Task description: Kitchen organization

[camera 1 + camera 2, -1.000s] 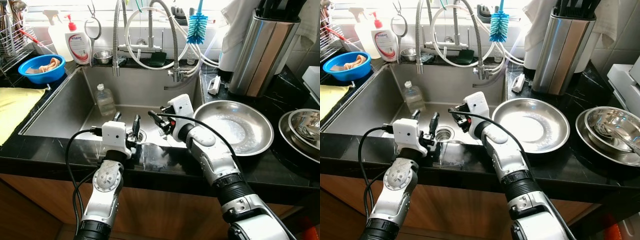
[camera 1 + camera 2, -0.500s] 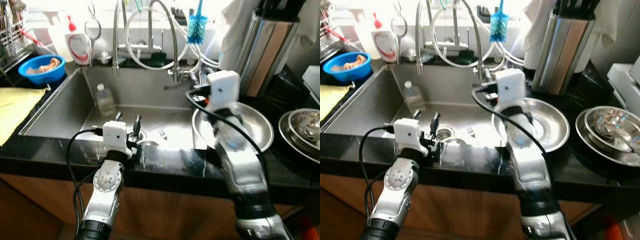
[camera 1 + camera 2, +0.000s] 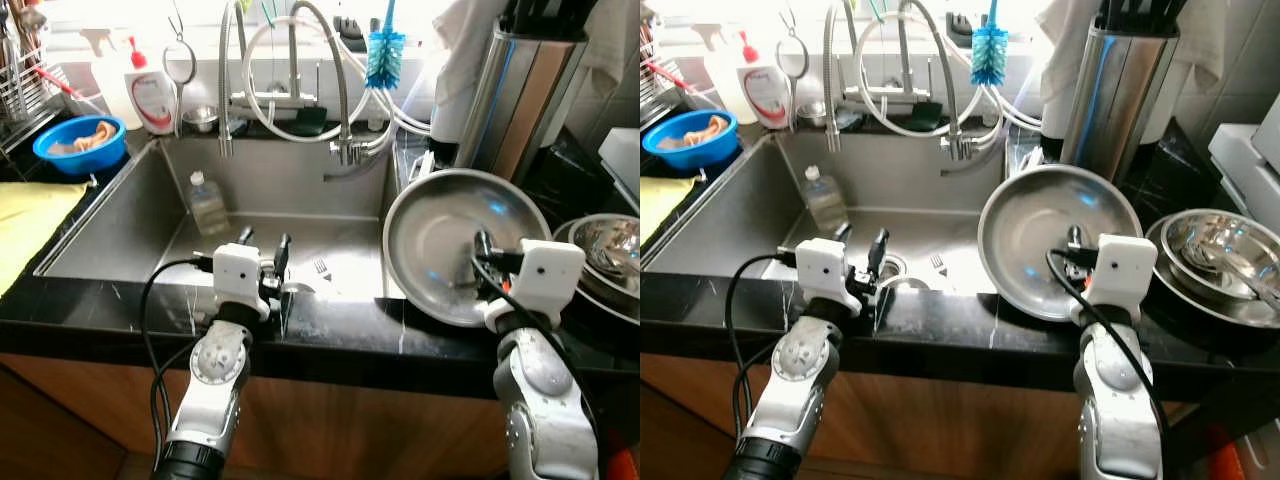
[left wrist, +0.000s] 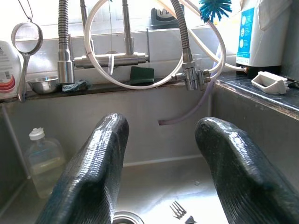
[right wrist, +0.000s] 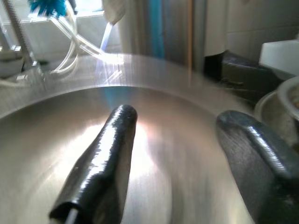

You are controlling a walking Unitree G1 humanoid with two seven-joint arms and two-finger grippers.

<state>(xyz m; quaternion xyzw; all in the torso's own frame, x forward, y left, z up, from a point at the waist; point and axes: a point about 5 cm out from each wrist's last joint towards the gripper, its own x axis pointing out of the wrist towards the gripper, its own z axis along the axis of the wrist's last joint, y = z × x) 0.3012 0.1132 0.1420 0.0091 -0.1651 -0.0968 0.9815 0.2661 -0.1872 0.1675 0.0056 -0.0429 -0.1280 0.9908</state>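
Observation:
A wide steel pan (image 3: 435, 220) stands on the black counter right of the sink (image 3: 125, 225), tipped up so its inside faces me. My right gripper (image 3: 482, 256) hovers over its near side. In the right wrist view its fingers (image 5: 100, 163) are spread apart against the pan's shiny inside (image 5: 177, 140), and the picture is blurred. My left gripper (image 3: 263, 249) hangs open above the sink's front edge, nothing between its fingers (image 4: 88, 172). A fork (image 3: 322, 268) lies on the sink floor and a clear plastic bottle (image 3: 208, 200) stands at the back left.
Stacked steel bowls (image 3: 605, 245) sit at the far right. A tall steel knife holder (image 3: 525, 90) stands behind the pan. Faucet hoses (image 3: 300, 90) and a blue brush (image 3: 383, 55) hang over the sink. Left are a blue bowl (image 3: 78, 143), a soap bottle (image 3: 150, 95) and a yellow cloth (image 3: 25, 215).
My right arm has swung from over the sink, across to the right, and now sits at the pan's near side. The pan, flat before, is tipped up. The left gripper has stayed put.

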